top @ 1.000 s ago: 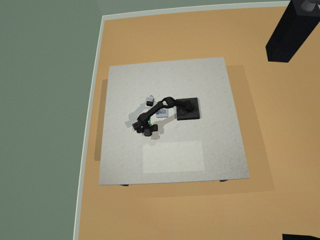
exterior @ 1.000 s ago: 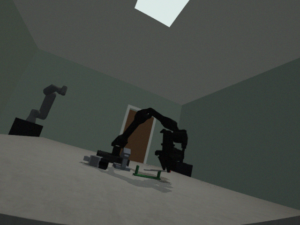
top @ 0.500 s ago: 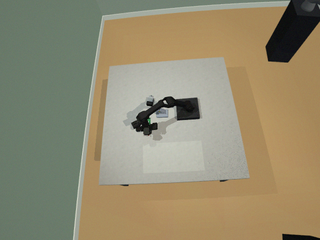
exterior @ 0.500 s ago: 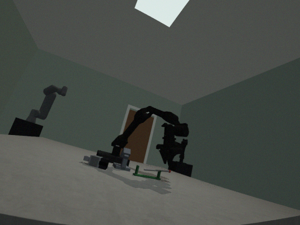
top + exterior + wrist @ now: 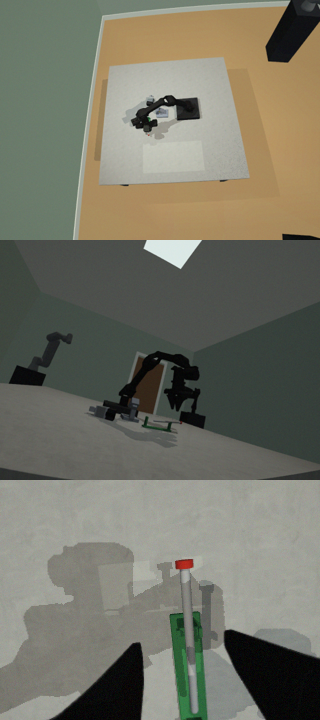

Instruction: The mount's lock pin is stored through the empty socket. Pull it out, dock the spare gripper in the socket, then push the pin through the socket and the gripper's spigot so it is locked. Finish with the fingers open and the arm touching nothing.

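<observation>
Pin (image 5: 148,134) (image 5: 168,421) (image 5: 187,600) looks rigid, slim and fairly light, likely smooth enough to roll or skid if squeezed off-center; not fragile by the look of it. Best hold is probably the gray shaft near the red head, fingers square across it, leaving the plain end free for insertion.

Pin is out of the mount (image 5: 162,112) (image 5: 133,411), lying over the green rack (image 5: 149,119) (image 5: 156,428) (image 5: 177,650), red head sticking out past one end. Can't tell if both rack posts carry it; in the exterior view its plain end stops short of the far post.

End effector (image 5: 147,129) (image 5: 174,409) (image 5: 183,643) hovers above, pointing down, fingers apart, nothing between them. Pin is below the fingertips, well apart from them in the exterior view. In wrist view the shaft runs between the two fingers, nearly along their direction, with the head out beyond the tips.

Spare gripper (image 5: 150,100) (image 5: 100,411) is on the counter (image 5: 180,77) (image 5: 77,446) (image 5: 250,530) beside the mount, not docked. Pin looks like the next job, docking after. Watch out for knocking the overhanging head on the way.
</observation>
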You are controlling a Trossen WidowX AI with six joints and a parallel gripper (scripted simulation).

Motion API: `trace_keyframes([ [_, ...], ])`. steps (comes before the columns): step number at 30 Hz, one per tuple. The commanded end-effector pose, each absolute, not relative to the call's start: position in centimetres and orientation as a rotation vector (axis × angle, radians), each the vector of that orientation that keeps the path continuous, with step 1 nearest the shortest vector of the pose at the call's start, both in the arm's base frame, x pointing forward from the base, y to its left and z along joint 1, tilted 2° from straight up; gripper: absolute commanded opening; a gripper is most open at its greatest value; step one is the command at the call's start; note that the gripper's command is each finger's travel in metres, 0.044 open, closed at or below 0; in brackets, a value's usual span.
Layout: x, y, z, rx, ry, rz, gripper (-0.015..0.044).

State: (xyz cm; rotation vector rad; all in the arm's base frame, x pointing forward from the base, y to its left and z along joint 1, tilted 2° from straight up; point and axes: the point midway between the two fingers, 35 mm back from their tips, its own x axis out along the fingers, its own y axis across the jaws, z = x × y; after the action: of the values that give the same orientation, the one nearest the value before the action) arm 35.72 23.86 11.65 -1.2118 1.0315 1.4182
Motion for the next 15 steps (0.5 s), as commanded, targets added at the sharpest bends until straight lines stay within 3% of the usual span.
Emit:
trace_keyframes([
  [1,36.6,20.2,15.8,-1.272,1.012,1.330,0.0180],
  [7,36.7,20.0,15.4,-1.275,1.012,1.326,0.0180],
  [15,37.1,20.1,9.1,-1.275,1.012,1.326,0.0180],
])
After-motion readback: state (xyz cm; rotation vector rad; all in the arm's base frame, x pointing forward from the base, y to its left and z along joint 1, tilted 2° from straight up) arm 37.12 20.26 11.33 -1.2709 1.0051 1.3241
